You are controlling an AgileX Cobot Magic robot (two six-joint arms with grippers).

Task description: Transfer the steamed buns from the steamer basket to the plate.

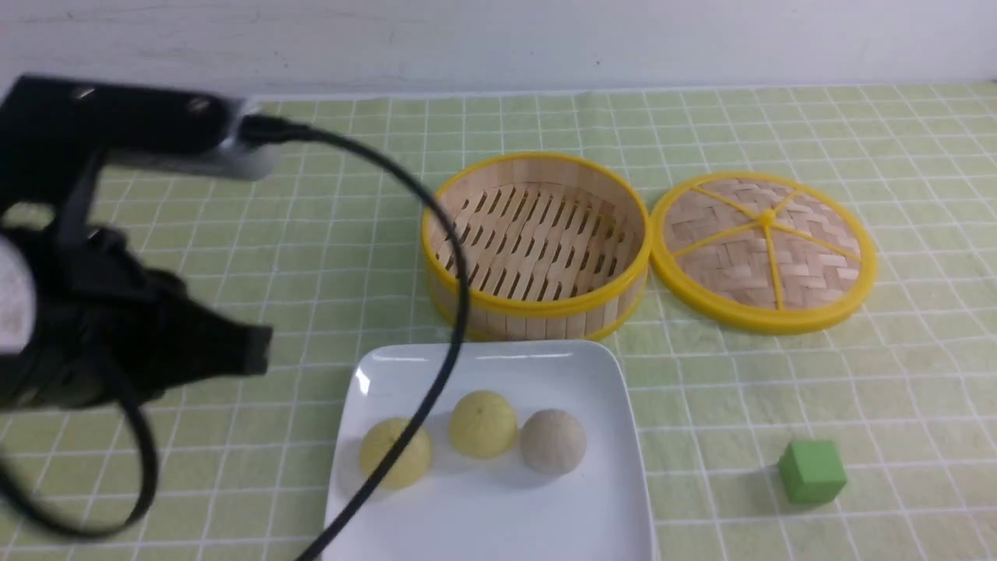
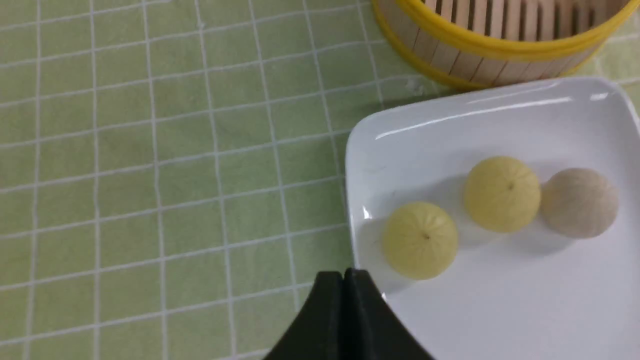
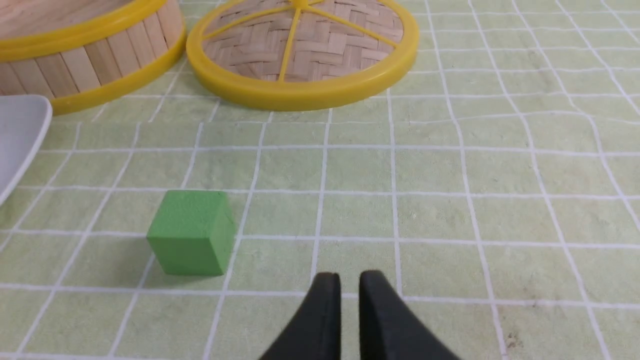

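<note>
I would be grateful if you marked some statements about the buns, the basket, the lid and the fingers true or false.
1. All three buns lie on the white plate. True.
2. The steamer basket holds one bun. False: it is empty.
3. The woven lid covers the basket. False: it lies on the cloth beside it.
4. The left fingers are shut. True.
5. The right fingers grip the green cube. False: they hold nothing, with a gap between them.

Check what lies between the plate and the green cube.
Nothing but bare checked cloth between the plate and the green cube; the front view shows it, and the right wrist view agrees.
</note>
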